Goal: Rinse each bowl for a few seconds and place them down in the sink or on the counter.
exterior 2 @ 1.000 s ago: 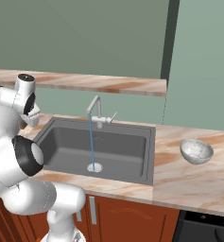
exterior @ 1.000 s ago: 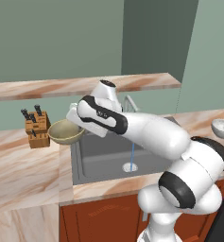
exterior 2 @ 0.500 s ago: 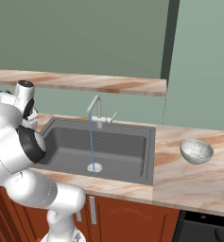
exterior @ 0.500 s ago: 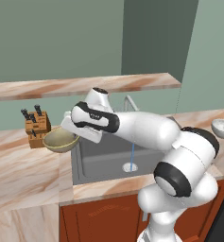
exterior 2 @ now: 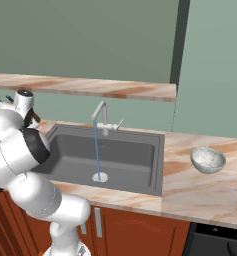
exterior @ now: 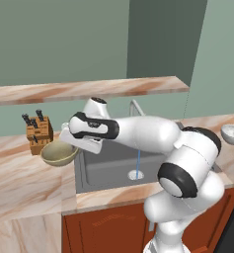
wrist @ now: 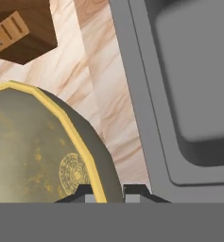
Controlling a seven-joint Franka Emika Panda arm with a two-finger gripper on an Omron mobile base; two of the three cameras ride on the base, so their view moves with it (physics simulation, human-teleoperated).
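The counter (exterior: pixel 19 183) is the largest thing here, a broad pink-beige marbled top that runs on both sides of the sink above reddish-brown cabinets (exterior 2: pixel 140 232). Above it, along the far wall, hangs a thin shelf board (exterior: pixel 89 89) of the same marbling. The sink (exterior 2: pixel 135 155) is a dark grey basin set in the counter; a thin blue stream of water (exterior 2: pixel 96 150) falls from the silver faucet (exterior 2: pixel 102 117) straight onto the round pale drain (exterior 2: pixel 100 177).

My arm reaches from the right over the near left part of the sink toward the counter on the left. My gripper (wrist: pixel 107 191) is clenched on the rim of the olive-gold bowl (exterior: pixel 59 153): in the hand view one finger tip is inside the yellow rim and the other is outside it. I hold this bowl over the counter just left of the sink's edge; I cannot tell if its bottom touches the counter. Its opening faces up.

Just behind the bowl, on the far left of the counter, stands the wooden knife block (exterior: pixel 38 133) with dark handles. The pale grey bowl (exterior 2: pixel 208 160) rests on the counter to the right of the sink, well apart from my hand.
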